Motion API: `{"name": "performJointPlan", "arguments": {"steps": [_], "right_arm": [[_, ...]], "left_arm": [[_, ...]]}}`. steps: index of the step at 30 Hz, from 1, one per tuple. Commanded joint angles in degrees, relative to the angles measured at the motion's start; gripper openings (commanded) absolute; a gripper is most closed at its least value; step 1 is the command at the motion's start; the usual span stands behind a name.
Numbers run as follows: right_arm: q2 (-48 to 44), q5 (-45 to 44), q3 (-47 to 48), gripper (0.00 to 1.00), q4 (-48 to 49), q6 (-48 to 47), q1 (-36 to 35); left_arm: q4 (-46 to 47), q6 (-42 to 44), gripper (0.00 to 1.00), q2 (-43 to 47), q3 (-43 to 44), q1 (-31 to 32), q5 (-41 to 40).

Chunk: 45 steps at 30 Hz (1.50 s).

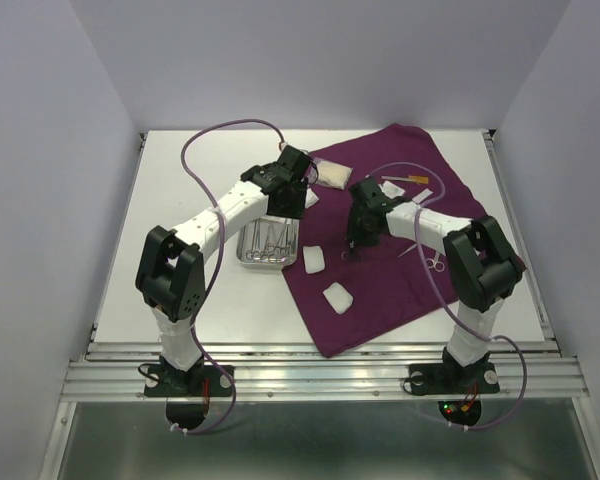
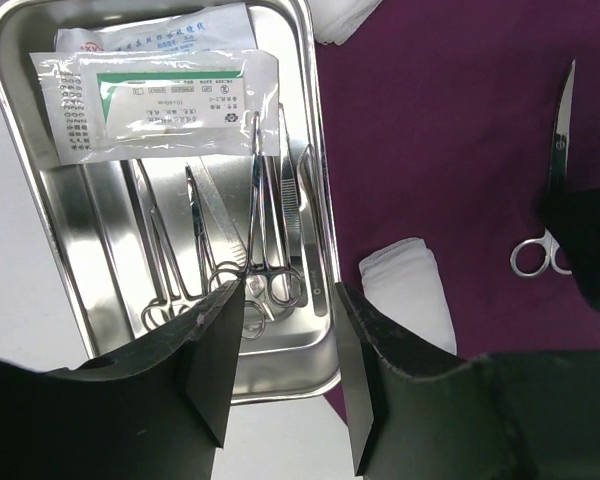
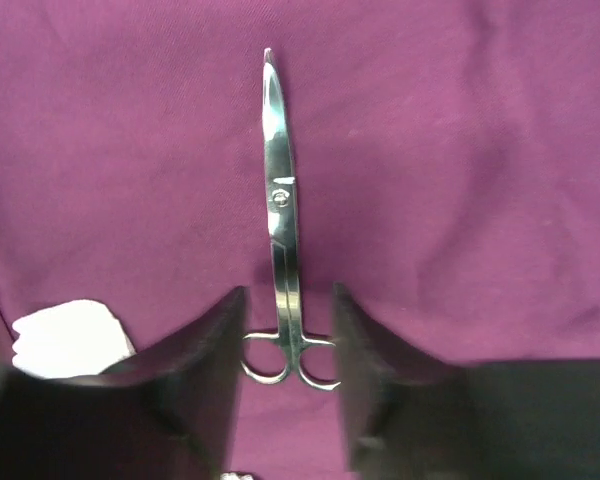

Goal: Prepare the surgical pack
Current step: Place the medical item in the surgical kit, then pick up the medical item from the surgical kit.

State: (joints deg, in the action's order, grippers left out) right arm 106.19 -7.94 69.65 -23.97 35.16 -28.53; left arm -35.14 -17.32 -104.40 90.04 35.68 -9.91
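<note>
While the right gripper (image 3: pixel 290 300) is hanging open over the cloth (image 3: pixel 460 150), its fingers are straddling the ring handles of the scissors (image 3: pixel 285 230), whose blades are pointing straight away from it. They are seemingly not touching yet. The left gripper (image 2: pixel 285 300), also open, is hovering over the tray (image 2: pixel 315 150), farther off.

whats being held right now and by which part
Nothing is held. The right gripper is open astride the ring end of the scissors; the left gripper is open above the tray.
</note>
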Motion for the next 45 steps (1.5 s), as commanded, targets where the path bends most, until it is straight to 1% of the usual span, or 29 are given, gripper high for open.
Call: {"name": "performJointPlan", "arguments": {"steps": [1,2,3,6,7,10,11,12,15,18,20,21,24,32,37,41,45], "right_arm": [[-3.4,-5.4,2.1,0.52,0.9,1.5,0.1],[-4.1,-7.7,1.8,0.58,0.5,0.8,0.1],[-4.7,-8.4,1.6,0.6,-0.1,0.4,0.1],[-8.4,-9.6,0.1,0.64,-1.7,0.1,3.7],[-10.9,-9.9,-1.9,0.65,-1.7,0.0,4.9],[-14.2,-10.3,-4.8,0.71,-1.8,-0.8,10.7],[-16.2,-10.2,-6.6,0.73,-1.8,-1.3,12.5],[-17.0,-9.0,-7.6,0.75,-1.8,-1.5,16.1],[-19.9,-8.0,-10.5,0.75,-1.8,-2.6,20.7],[-21.5,-8.1,-12.2,0.76,-1.7,-3.6,22.3],[-21.9,-7.8,-12.6,0.76,-1.8,-3.9,22.3],[-22.1,-7.1,-13.0,0.76,-1.8,-3.9,22.3],[-22.2,-6.1,-13.1,0.76,-1.8,-3.9,22.3],[-22.0,-5.9,-12.6,0.76,-2.0,-4.9,22.3],[-21.8,-5.9,-12.9,0.76,-2.0,-5.0,22.3],[-21.5,-5.7,-13.3,0.76,-1.9,-4.8,22.3],[-21.6,-6.1,-13.7,0.76,-1.8,-4.8,22.3]], "left_arm": [[-1.0,-2.1,0.53,2.4,2.2,0.9,-0.1],[-0.9,-2.4,0.53,2.0,2.5,1.5,0.0],[-0.9,-2.5,0.54,1.7,2.8,1.8,-0.1],[-0.6,-3.0,0.54,0.0,4.2,4.0,-0.2],[-0.4,-3.2,0.54,-0.6,4.7,4.5,0.2],[-0.5,-4.8,0.54,-4.0,7.9,6.5,1.1],[-1.1,-5.3,0.53,-6.4,10.3,7.1,1.0],[-1.5,-5.8,0.53,-7.7,11.7,7.9,0.8],[-4.1,-6.8,0.53,-13.7,17.9,10.4,0.4],[-5.2,-7.5,0.53,-18.9,22.9,12.2,0.8],[-6.8,-8.1,0.52,-22.8,26.0,13.4,-0.1],[-7.4,-8.2,0.51,-24.2,29.1,13.8,-0.4],[-8.2,-8.9,0.5,-27.7,32.7,14.8,-2.0],[-8.1,-10.4,0.48,-33.5,35.0,15.4,-3.4],[-8.9,-11.3,0.45,-36.0,36.0,15.4,-3.4],[-9.2,-11.4,0.39,-37.2,36.3,15.4,-3.4],[-9.0,-11.2,0.26,-36.7,36.1,15.6,-3.5]]}}
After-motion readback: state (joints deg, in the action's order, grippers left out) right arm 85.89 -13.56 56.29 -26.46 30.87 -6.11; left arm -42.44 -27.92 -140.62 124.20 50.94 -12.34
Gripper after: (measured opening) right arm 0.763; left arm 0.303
